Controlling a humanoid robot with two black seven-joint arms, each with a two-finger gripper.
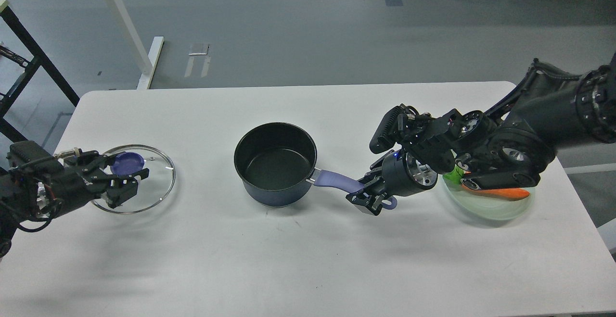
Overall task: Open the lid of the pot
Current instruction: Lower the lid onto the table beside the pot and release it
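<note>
The dark blue pot stands uncovered at the table's middle, its purple handle pointing right. The glass lid with a purple knob lies low at the table's left, about level with the tabletop. My left gripper is closed around the knob from the left. My right gripper is shut on the end of the pot handle.
A pale green plate holding an orange carrot and a green item sits at the right, partly under my right arm. The white table's near half lies in front of the pot.
</note>
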